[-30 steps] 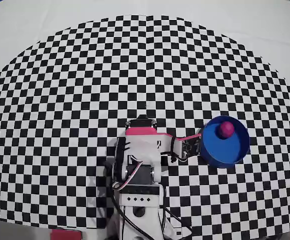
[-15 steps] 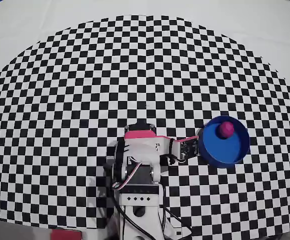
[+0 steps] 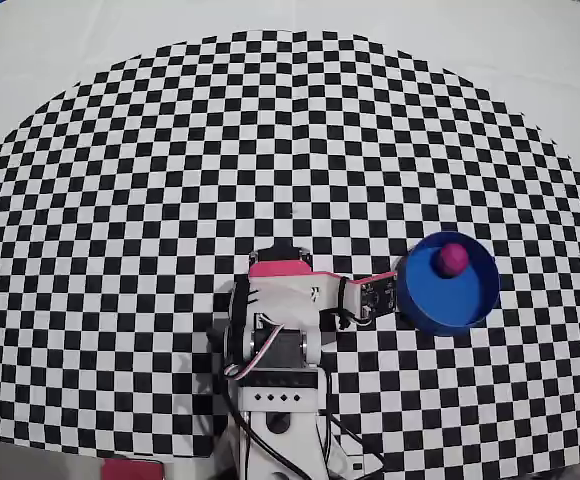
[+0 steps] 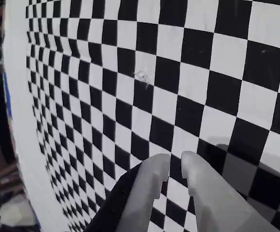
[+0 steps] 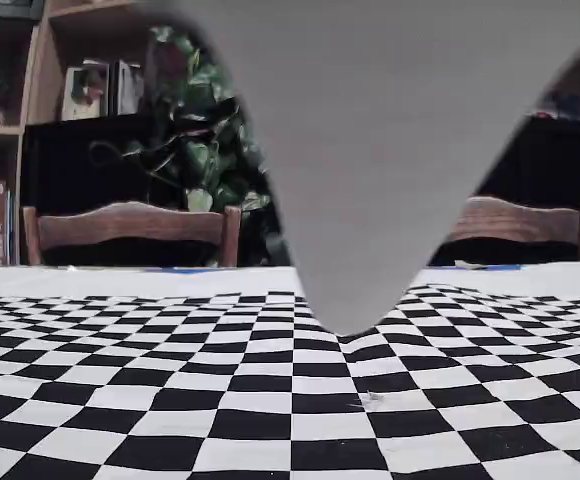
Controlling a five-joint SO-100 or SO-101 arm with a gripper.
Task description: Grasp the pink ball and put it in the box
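Observation:
In the overhead view the pink ball (image 3: 451, 258) lies inside the round blue box (image 3: 440, 322), against its far wall. The box stands on the checkered cloth to the right of the arm's base. My gripper (image 3: 392, 290) points forward, with its tip well left of the box's wall. In the wrist view the gripper (image 4: 175, 159) has its two pale fingers almost together with a narrow slit between them, holding nothing, over bare checkered cloth. Ball and box are out of view in the wrist and fixed views.
The arm is folded over its base (image 3: 280, 400) at the cloth's front edge. A large blurred grey shape (image 5: 370, 150) fills the upper middle of the fixed view. Behind the table stand two wooden chairs (image 5: 130, 225), a plant (image 5: 205, 150) and shelves.

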